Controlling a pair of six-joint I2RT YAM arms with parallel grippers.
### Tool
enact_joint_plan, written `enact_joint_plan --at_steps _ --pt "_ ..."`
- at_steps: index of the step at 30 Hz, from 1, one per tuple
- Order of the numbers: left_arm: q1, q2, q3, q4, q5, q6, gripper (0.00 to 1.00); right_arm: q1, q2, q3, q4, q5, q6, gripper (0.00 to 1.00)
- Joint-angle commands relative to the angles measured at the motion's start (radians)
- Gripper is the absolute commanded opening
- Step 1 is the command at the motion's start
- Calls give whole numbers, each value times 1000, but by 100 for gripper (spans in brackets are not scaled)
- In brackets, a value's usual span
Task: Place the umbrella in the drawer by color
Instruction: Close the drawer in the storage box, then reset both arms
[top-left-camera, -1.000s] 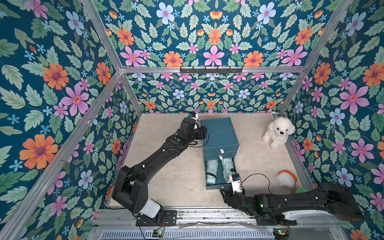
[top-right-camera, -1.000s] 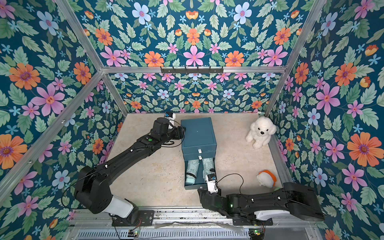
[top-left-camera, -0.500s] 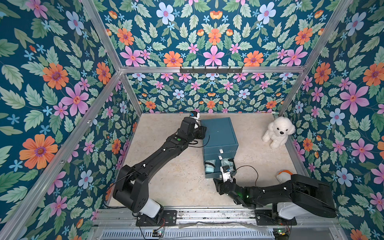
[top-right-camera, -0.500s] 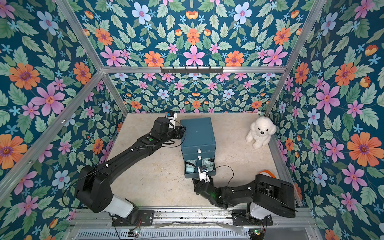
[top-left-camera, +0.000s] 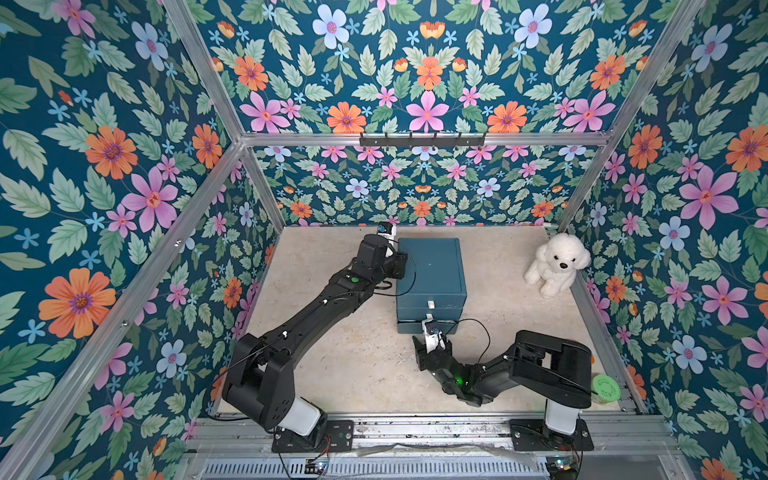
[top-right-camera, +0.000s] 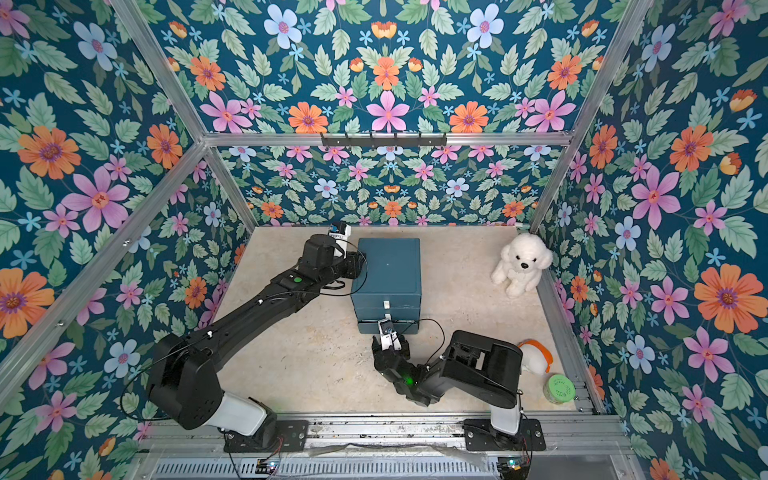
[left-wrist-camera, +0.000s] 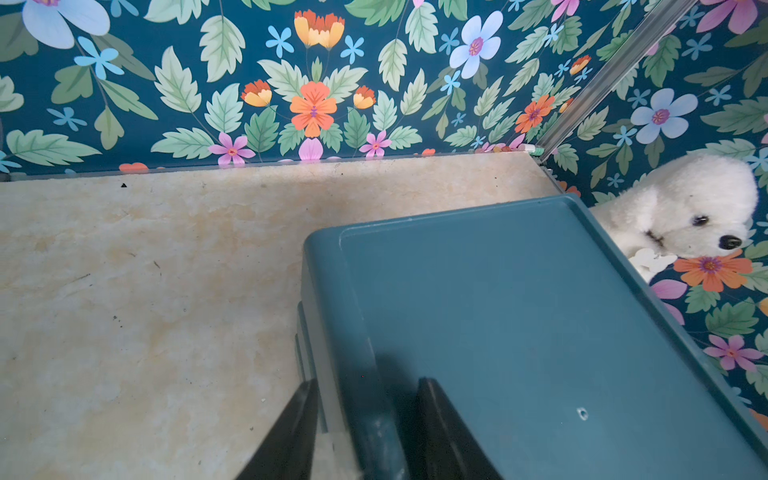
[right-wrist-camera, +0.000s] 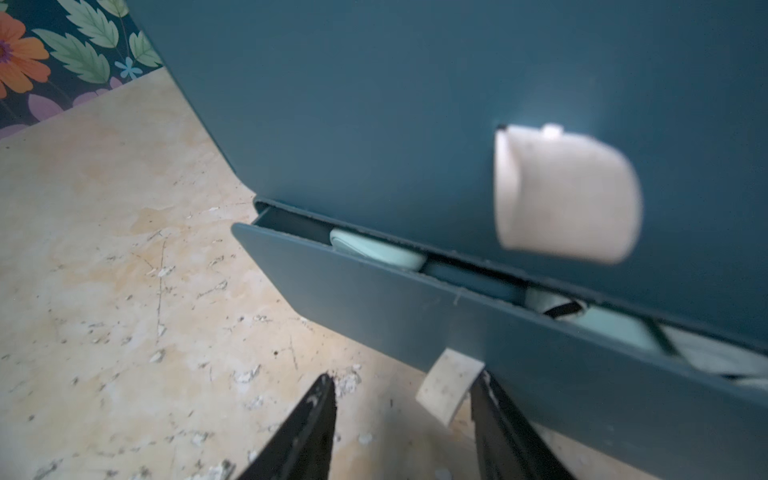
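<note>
No legible text, label, brand or number anywhere.

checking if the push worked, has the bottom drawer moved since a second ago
Yes. The bottom drawer has slid back into the blue cabinet. Only a narrow gap remains at its top edge, with a pale umbrella barely showing through it.

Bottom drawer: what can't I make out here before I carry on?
- Umbrellas: only pale slivers show in the right wrist view; the drawer front hides the rest, blurred.
- Left gripper: straddles the cabinet edge in the left wrist view; fingers cut off by the frame, grip unclear.
- Orange-white thing: partly behind the right arm in a top view; unidentifiable.
</note>
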Motion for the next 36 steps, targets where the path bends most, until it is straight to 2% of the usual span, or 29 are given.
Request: enact_joint_plan --at_steps 1,7,13,19,23,26,28,31,32,34,35,36 --pt "-1 16 -12 -225 16 44 44 -12 35 31 142 1 -64 58" --pt "0 7 -17 -223 25 41 43 -24 77 71 150 3 -94 60" --pt "-1 -3 -21 -222 36 32 43 -18 43 30 147 3 -48 60" --pt "-2 -5 -16 -221 51 17 44 57 -34 -19 83 57 -34 60" --pt "-2 -14 -17 -221 68 -9 45 143 -115 15 -153 135 43 60" --pt "-2 -39 -17 -213 72 -41 50 222 -202 14 -280 165 122 61" --pt "-2 -63 -8 -207 58 -65 55 250 -291 39 -459 151 221 61" --pt "-2 -104 34 -206 51 -86 64 256 -435 75 -724 53 364 61" --pt "-2 -117 54 -204 49 -92 67 257 -494 73 -770 9 375 68" --pt "-2 -148 93 -200 40 -99 75 255 -625 64 -843 -56 382 93" --pt "-2 -163 111 -197 33 -103 80 253 -695 58 -867 -91 376 99" --pt "-2 -178 126 -193 28 -106 84 247 -757 51 -876 -124 364 99"
